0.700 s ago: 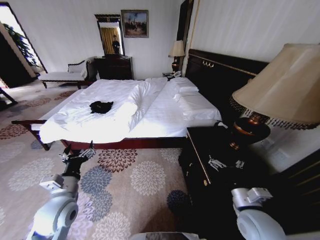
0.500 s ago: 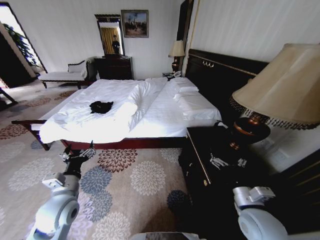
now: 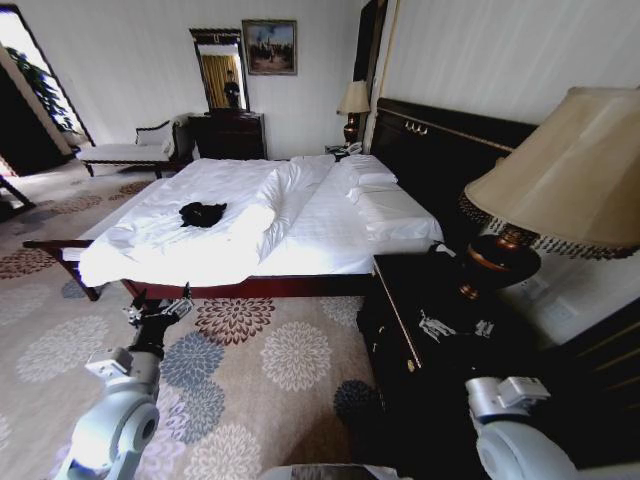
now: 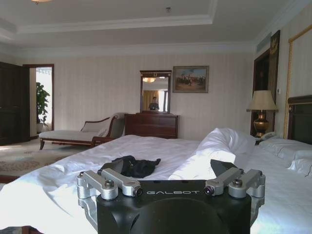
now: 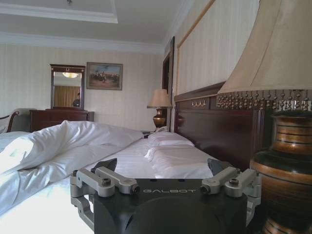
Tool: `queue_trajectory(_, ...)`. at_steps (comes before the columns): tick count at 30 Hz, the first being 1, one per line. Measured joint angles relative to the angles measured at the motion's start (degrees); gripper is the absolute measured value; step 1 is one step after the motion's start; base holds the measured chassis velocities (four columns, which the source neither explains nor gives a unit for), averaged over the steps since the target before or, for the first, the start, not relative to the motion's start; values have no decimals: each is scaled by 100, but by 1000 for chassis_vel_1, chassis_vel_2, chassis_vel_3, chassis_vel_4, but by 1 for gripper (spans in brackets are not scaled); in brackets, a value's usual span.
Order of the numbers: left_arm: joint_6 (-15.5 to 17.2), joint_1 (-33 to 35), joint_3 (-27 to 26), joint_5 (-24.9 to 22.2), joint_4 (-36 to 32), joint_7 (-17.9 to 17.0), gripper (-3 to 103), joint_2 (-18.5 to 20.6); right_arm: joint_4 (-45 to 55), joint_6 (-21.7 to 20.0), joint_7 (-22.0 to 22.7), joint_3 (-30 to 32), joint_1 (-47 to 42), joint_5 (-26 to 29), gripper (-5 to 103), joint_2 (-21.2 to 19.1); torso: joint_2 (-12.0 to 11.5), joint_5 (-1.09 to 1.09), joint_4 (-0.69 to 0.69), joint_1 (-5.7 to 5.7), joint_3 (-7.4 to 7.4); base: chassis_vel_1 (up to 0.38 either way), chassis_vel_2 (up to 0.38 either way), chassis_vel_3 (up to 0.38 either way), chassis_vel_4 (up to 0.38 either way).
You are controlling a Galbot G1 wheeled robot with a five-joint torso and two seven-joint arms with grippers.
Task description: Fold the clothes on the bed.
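A black T-shirt (image 3: 203,213) lies crumpled on the white duvet of a large bed (image 3: 300,235), toward its foot end. The left claw (image 3: 158,311) hovers over patterned carpet (image 3: 260,370) just short of the bed's near side, fingers apart and empty. The right claw (image 5: 165,171), also spread and empty, sits beside a bedside lamp (image 3: 560,190).

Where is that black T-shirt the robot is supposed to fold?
In the head view, the black T-shirt lies crumpled on the white duvet, on the bed's left half away from the pillows, beyond the left end effector.
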Motion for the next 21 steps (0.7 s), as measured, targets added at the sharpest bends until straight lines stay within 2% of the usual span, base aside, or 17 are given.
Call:
queue_trajectory(10, -23, -14, 49, 27, 7, 7, 100, 2, 2, 9, -18, -9, -16, -36, 100, 31, 1, 1, -1, -1, 0, -100, 91, 84, -96)
queue_trajectory(21, -59, -12, 63, 47, 54, 7, 100, -26, -29, 6, 0, -32, 6, -41, 100, 18, -2, 1, 0, 5, 2, -195, 185, 219, -195)
